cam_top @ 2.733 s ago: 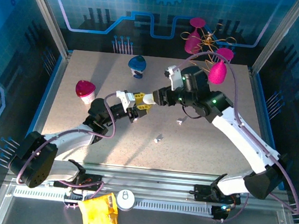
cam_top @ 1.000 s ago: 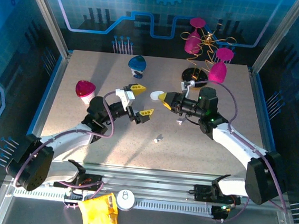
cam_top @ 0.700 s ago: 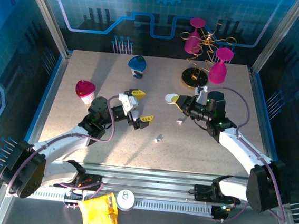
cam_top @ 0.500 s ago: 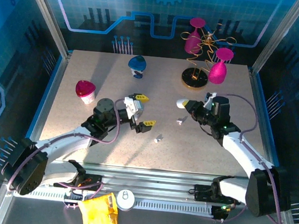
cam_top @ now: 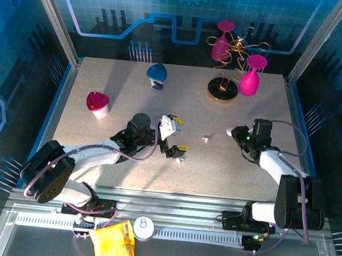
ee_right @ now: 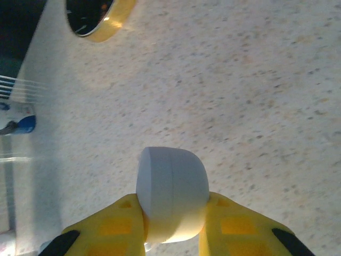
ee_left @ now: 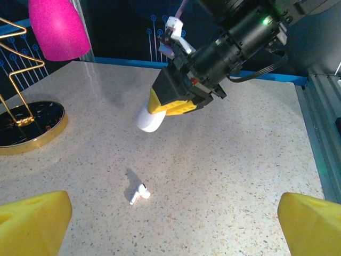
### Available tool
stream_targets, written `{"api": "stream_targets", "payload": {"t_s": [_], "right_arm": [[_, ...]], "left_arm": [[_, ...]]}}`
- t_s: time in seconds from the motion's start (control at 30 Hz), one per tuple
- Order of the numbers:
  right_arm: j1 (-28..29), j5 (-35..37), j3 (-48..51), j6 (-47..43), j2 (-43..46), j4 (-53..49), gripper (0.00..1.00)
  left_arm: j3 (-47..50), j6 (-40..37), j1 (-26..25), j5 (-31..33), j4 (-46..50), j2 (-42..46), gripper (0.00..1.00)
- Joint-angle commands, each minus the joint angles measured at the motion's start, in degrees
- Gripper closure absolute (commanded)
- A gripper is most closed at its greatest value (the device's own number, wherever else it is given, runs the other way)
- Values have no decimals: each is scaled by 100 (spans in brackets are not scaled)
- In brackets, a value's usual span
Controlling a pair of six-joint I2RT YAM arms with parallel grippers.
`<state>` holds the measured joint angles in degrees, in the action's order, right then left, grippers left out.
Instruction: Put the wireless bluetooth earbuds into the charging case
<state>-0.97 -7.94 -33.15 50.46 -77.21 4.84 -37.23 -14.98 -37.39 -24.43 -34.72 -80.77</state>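
Your right gripper (ee_right: 173, 216) has its jaws clenched on the charging case (ee_right: 171, 181), at the right side of the counter (cam_top: 103, 79). Your left gripper (cam_top: 178, 133), near the middle, has its jaws spread wide and holds nothing. One earbud (ee_left: 139, 193) lies on the counter between the two grippers. A second earbud (cam_top: 180, 159) lies just beside the left gripper's near fingertip.

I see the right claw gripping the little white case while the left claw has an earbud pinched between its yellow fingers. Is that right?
Not quite. The right claw does grip the white case, but the left claw holds nothing. Its yellow fingers are spread wide apart, and the earbud lies on the table ahead of them. The left wrist view shows this.
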Motion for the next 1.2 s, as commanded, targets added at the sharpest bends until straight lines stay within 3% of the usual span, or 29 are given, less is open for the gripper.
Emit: {"api": "stream_targets", "payload": {"t_s": [0.0,0.2,0.3,0.53,0.63,0.73,0.9,1.17], "right_arm": [[-184,-90,62,-180,-306,363,93],[-373,-170,213,-204,-757,719,87],[-511,-233,303,-217,-826,777,73],[-665,209,312,-615,8,-92,27],[-634,450,305,-805,528,-482,17],[-436,582,249,-1077,1030,-765,14],[308,904,-47,-1638,1511,-1160,11],[1563,1464,-746,-2188,1112,-1404,11]], "left_arm": [[-253,-209,-48,60,297,-83,1],[-425,-208,-42,147,667,-88,1],[-574,-48,-40,624,1020,-105,1],[-964,200,98,2046,2110,-189,1],[-1069,542,353,2310,2431,-237,1],[-1084,1005,635,2493,2588,-281,1],[-1377,1971,852,3394,3440,-478,1],[-2130,3436,836,4003,5373,-1018,1]]}}
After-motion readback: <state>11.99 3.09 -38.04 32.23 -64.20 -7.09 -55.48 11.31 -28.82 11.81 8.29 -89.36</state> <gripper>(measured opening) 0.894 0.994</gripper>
